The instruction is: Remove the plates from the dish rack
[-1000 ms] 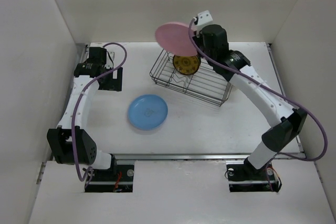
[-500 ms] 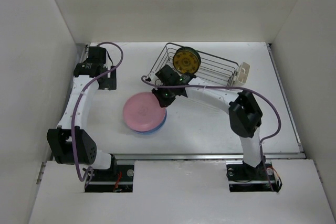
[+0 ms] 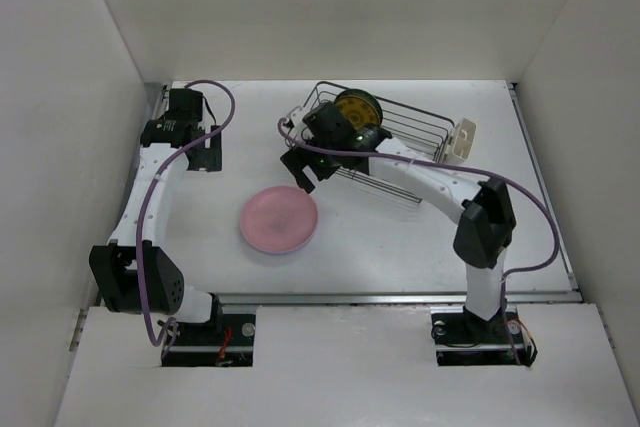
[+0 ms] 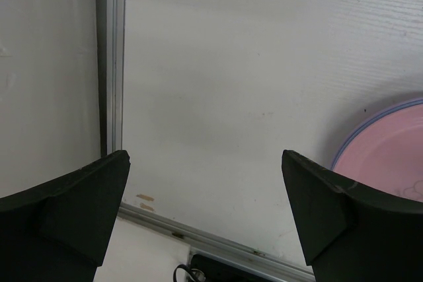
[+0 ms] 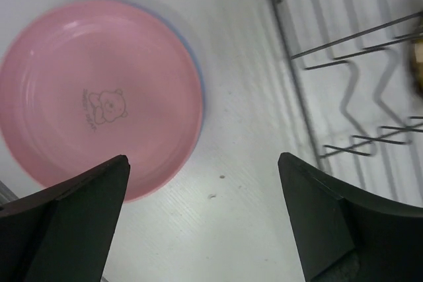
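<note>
The pink plate (image 3: 279, 220) lies face up on the table, stacked on a blue plate whose rim (image 5: 200, 94) just peeks out. It also shows in the right wrist view (image 5: 99, 97) and the left wrist view (image 4: 390, 163). My right gripper (image 3: 303, 175) (image 5: 205, 222) hangs open and empty over bare table between that stack and the dish rack (image 3: 400, 142). A yellow-backed plate (image 3: 357, 112) stands upright in the rack, partly behind my right arm. My left gripper (image 3: 200, 157) (image 4: 205, 209) is open and empty at the far left.
A cream cup (image 3: 464, 137) is clipped to the rack's right end. A metal rail (image 4: 109, 64) runs along the table's left edge beside my left gripper. White walls close in the table on three sides.
The pink plate came from high over the rack down onto the blue plate. My right gripper opened, let it go and pulled back toward the rack. The left arm shifted slightly.
</note>
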Controlling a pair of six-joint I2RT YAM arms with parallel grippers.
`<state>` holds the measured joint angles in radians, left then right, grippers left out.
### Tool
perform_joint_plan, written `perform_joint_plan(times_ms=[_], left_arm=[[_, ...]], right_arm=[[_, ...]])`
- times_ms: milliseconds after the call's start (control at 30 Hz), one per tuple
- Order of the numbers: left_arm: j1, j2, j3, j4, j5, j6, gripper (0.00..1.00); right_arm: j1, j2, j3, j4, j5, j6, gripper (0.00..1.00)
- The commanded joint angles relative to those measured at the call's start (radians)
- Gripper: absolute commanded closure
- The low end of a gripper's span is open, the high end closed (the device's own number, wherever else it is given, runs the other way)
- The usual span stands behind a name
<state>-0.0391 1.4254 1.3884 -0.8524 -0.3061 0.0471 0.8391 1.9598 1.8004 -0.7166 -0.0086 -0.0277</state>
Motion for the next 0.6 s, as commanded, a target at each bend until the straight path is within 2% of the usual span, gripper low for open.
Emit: perform_joint_plan(times_ms=[0,100,233,333,367,433,467,567], left_arm=[[-0.002,-0.020,0.020,0.010,0.010,0.007,0.00],[-0.002,-0.010,0.020,0.010,0.022,0.007,0.00],[-0.002,0.000,0.020,0.010,0.068,0.007,0.00],[-0.002,0.000,0.020,0.019,0.171,0.007,0.00],[-0.002,0.010,0.020,0.029,0.214,0.007,0.00],[-0.002,0.024,0.029,0.029,0.348,0.017,0.00],[-0.002,0.038,0.041,0.029,0.386,0.017,0.00],[-0.002,0.070,0.078,0.013,0.478,0.017,0.00]], right_arm=[[-0.067,-0.160,0.051,0.107,0.148,0.002,0.00],[-0.161,-0.138,0.100,0.103,0.208,0.024,0.00],[-0.323,-0.012,0.268,0.048,0.245,0.049,0.09],[-0.376,0.085,0.336,0.048,0.221,0.049,0.20],[-0.402,0.123,0.370,0.048,0.211,0.049,0.28],[-0.423,0.154,0.384,0.071,0.185,0.060,0.34],[-0.439,0.166,0.398,0.080,0.162,0.060,0.41],[-0.451,0.200,0.407,0.100,0.110,0.060,0.48]])
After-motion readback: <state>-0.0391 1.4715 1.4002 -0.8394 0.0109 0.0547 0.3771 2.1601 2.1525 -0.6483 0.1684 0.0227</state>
